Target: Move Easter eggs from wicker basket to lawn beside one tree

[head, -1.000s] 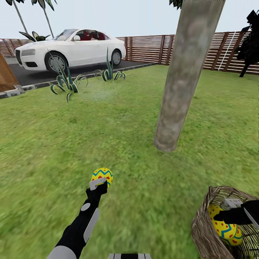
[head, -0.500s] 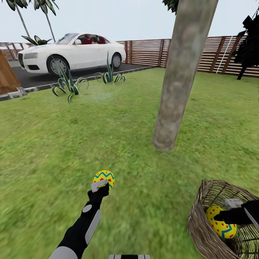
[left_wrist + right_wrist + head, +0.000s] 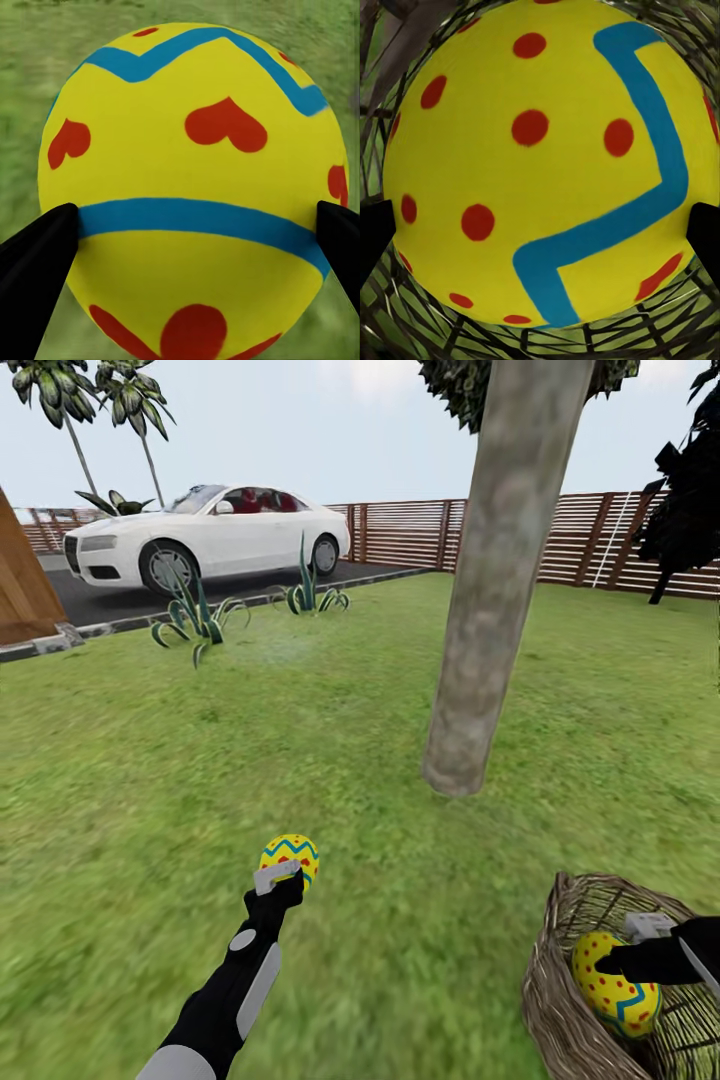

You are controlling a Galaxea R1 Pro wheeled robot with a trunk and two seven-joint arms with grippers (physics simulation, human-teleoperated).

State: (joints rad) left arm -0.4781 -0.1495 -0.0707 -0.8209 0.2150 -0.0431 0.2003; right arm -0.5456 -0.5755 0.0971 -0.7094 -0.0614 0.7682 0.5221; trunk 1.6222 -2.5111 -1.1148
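Yellow shell, hard and glossy by its look: I judge each egg light, rigid and slippery, best gripped across its widest girth.

Left pincer (image 3: 285, 872) is closed on the heart-marked egg (image 3: 290, 857), fingers (image 3: 34, 255) seated on opposite sides at the lower blue band. I hold it above the lawn (image 3: 200, 760), at about 7 o'clock from the foot of the tree (image 3: 480, 660) and near it.

Right pincer (image 3: 612, 962) is closed on the dotted egg (image 3: 612, 982), dark finger tips at either flank in the right wrist view. That egg sits inside the wicker basket (image 3: 560, 1000), which lies tilted on the grass at about 5 o'clock from the trunk.

I cannot see a third egg.

Risk, in my judgement: a rounded shell can squirt out of a narrow two-point hold, and the woven rim could snag it on the way out.
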